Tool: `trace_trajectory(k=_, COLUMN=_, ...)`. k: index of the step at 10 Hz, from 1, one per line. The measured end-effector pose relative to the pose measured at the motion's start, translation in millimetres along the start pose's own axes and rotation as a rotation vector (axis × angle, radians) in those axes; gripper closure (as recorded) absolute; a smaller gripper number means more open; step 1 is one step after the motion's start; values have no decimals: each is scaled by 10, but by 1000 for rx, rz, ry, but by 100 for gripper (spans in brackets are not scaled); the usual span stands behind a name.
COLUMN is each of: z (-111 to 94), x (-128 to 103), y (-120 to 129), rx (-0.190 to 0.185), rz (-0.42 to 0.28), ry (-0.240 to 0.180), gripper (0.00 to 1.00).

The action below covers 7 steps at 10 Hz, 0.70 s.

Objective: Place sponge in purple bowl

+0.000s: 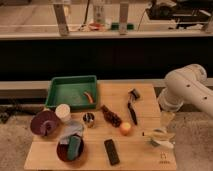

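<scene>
The green sponge stands on edge inside a dark red bowl at the table's front left. The purple bowl sits just behind and to the left of it, with something small inside. My gripper hangs from the white arm at the table's right front corner, well above the wood and far from both bowls. Nothing clearly shows in its grasp.
A green tray with an orange item stands at the back left. A white cup, a blue cloth, a small can, a dark bunch, an orange, a black brush and a black remote lie across the table.
</scene>
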Motion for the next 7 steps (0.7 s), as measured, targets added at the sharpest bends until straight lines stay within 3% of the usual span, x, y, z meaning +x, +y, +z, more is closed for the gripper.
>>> trace_trajectory(k=2, z=4, x=-119, y=38, rx=1, rz=-37, ry=17, gripper=20)
trace_trajectory(k=5, z=1, x=-545, y=76, rx=4, rz=-111, ry=42, gripper=20)
trace_trajectory(k=7, z=10, x=-631, y=132, rx=3, rz=-146, ry=51, gripper=20)
